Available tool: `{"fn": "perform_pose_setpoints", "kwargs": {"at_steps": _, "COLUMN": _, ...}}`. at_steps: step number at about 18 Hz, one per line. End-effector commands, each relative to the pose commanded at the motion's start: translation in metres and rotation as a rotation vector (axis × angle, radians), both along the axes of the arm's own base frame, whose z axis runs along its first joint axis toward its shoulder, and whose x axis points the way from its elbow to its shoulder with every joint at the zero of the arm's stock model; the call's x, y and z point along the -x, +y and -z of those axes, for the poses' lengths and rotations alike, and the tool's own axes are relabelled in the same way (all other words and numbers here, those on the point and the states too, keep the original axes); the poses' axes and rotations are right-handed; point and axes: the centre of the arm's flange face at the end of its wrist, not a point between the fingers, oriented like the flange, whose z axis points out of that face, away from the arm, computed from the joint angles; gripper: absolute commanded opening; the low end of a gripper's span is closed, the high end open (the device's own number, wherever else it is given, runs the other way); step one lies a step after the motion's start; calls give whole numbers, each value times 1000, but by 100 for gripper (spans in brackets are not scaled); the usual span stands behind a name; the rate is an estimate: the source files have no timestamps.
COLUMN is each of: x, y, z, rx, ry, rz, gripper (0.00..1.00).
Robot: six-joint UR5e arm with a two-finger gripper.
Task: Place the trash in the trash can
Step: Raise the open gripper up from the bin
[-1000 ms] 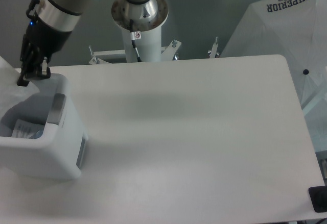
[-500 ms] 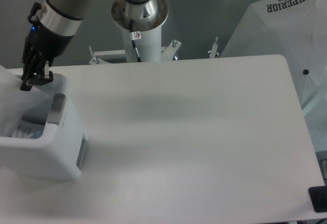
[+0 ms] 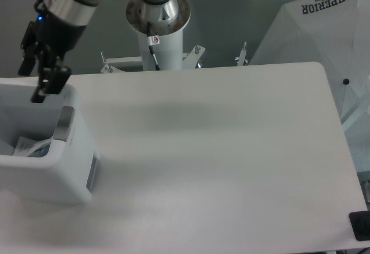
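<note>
Trash lies in the can (image 3: pixel 40 173) at the table's (image 3: pixel 219 150) left edge, where we glimpse the bottle's label (image 3: pixel 29 146) low inside, so we judge the drop done, and our hand (image 3: pixel 33 80) hangs over the rim, fingers spread, holding nothing.

bottle (image 3: pixel 30 147): inside bin | white bin (image 3: pixel 69 179): upright, table's left edge
</note>
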Motion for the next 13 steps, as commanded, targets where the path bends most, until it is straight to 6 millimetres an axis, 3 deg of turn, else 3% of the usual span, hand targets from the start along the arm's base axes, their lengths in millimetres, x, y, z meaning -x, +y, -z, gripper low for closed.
{"fn": "perform_pose_setpoints", "kwargs": {"at_steps": 3, "x": 52, "y": -22, "z": -3, "rx": 8, "ry": -42, "rz": -174, "gripper": 100}}
{"fn": "perform_pose_setpoints", "kwargs": {"at_steps": 5, "x": 88, "y": -41, "z": -3, "rx": 43, "ry": 18, "rz": -273, "gripper": 100}}
{"fn": "perform_pose_setpoints", "kwargs": {"at_steps": 9, "x": 120, "y": -41, "z": -11, "rx": 117, "ry": 202, "rz": -317, "gripper": 100}}
{"fn": "perform_pose_setpoints", "kwargs": {"at_steps": 13, "x": 128, "y": -44, "z": -4, "rx": 175, "ry": 330, "rz": -254, "gripper": 100}}
